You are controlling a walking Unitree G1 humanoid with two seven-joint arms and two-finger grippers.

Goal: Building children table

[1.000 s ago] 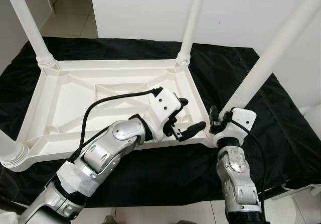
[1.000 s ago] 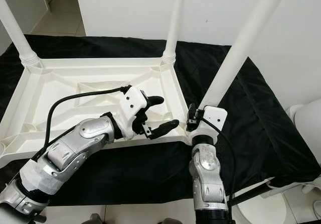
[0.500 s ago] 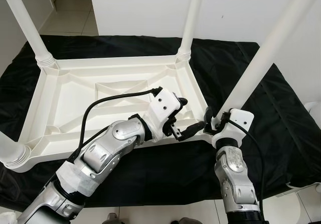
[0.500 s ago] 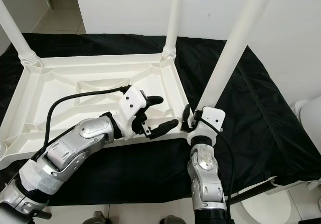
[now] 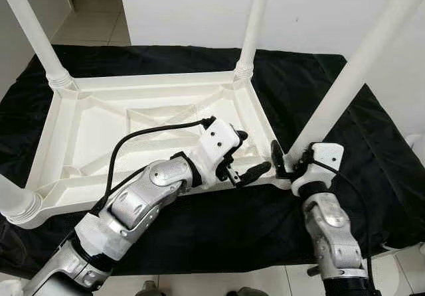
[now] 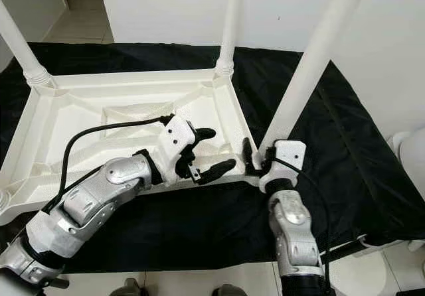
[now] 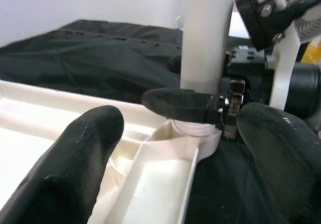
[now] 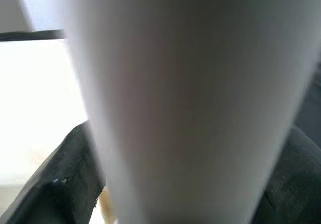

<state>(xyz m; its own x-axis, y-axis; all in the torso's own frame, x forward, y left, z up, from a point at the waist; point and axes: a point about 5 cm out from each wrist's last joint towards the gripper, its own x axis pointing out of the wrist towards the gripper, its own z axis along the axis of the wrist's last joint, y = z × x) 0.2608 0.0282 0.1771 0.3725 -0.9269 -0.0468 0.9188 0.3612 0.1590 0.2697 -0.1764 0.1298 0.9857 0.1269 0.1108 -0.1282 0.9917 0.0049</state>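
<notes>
A white plastic children's table (image 5: 153, 80) lies upside down on a black cloth. Three legs stand up from its corners: far left (image 5: 36, 34), far right (image 5: 252, 24) and near left (image 5: 13, 200). The near-right leg (image 5: 345, 87) rises at a slant from its corner socket. My right gripper (image 5: 289, 166) holds this leg at its base, one finger (image 8: 65, 179) on each side of the leg (image 8: 175, 98). My left gripper (image 5: 249, 153) hovers open over the table's near-right rim, just left of that socket, nothing between its fingers (image 7: 75, 169).
The black cloth (image 5: 345, 196) covers a raised surface under the table and ends near my feet. A white wall (image 5: 186, 10) stands close behind. Tiled floor (image 5: 93, 17) shows at the far left. A white rounded object (image 6: 412, 156) sits at the right edge.
My right forearm has swung out to the right while its gripper stays at the leg's base. The left arm has held still.
</notes>
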